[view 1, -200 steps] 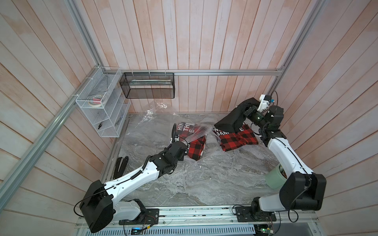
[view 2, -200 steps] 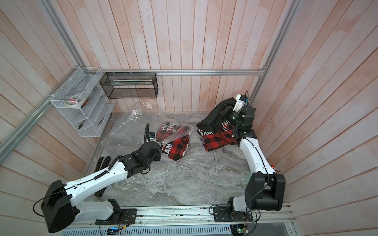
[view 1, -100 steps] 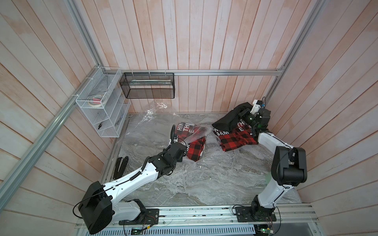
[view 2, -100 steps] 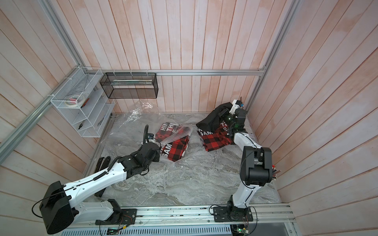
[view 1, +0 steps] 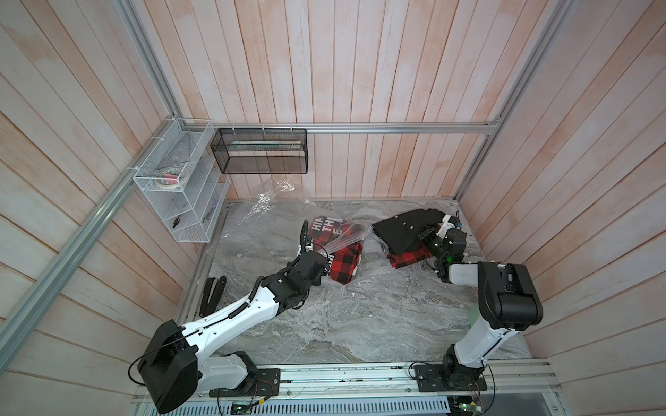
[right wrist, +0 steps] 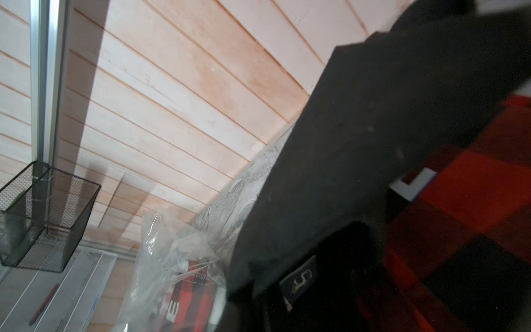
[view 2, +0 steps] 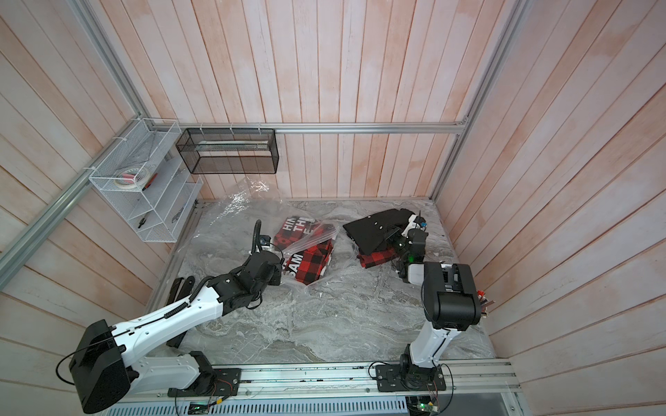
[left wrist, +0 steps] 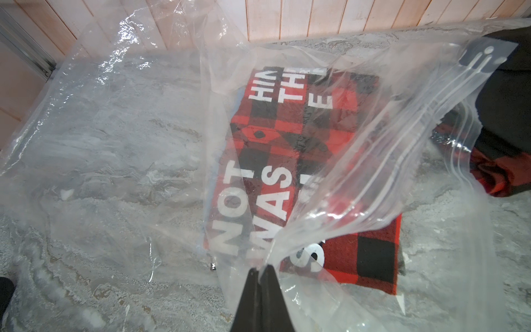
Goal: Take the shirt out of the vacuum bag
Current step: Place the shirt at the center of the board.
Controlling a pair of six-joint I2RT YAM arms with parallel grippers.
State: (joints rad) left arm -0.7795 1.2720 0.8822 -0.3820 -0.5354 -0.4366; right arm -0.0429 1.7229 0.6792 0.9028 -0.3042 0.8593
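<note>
Right arm's tucked back now; right end effector (view 1: 422,233) clamps shut on the black shirt (view 1: 403,226), lying right of the clear crinkly vacuum bag (left wrist: 115,129) the left end effector (left wrist: 262,268) pinches.

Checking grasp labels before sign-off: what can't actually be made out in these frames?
- Right end effector: its tips are buried under the black shirt in the right wrist view, and covered in both top views.
- Print on the plaid shirt: cut off by folds and by glare on the vacuum bag, left wrist view.
- White rack contents: too small in both top views.
- Bag valve: not visible in any view.
</note>
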